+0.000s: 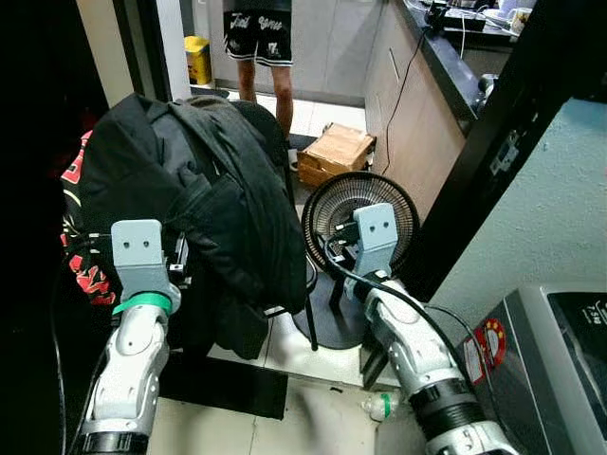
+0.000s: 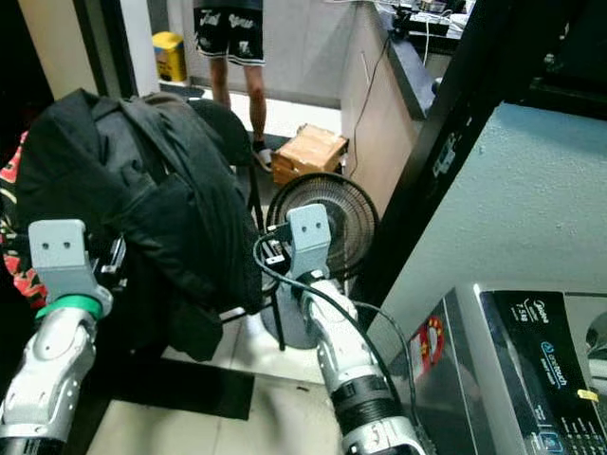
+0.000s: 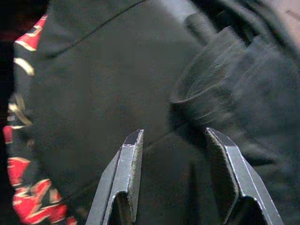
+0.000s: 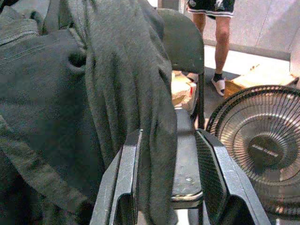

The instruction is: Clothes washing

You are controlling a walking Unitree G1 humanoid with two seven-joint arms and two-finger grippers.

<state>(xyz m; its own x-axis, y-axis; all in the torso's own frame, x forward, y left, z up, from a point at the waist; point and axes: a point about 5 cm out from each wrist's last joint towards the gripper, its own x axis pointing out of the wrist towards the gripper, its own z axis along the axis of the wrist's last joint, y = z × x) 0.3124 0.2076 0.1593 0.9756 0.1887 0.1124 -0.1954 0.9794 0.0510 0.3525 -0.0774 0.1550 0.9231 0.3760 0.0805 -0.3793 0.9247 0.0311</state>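
1. Eye views: black clothes [image 1: 204, 180] heaped on chair [image 1: 270, 128]; washer [image 2: 531, 379] at right, cut off.
2. Left wrist: left gripper [image 3: 180, 180] spread, facing clothes, nothing gripped.
3. Right wrist: right gripper [image 4: 164, 183] spread around hanging fold; fan [image 4: 262, 145] partly hidden.

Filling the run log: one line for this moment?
left gripper open at black clothes | right gripper open at hanging fold | washer right

pale tiled floor [image 1: 318, 114], black floor fan [image 1: 356, 213], cardboard box [image 1: 334, 154], dark countertop [image 1: 450, 62].
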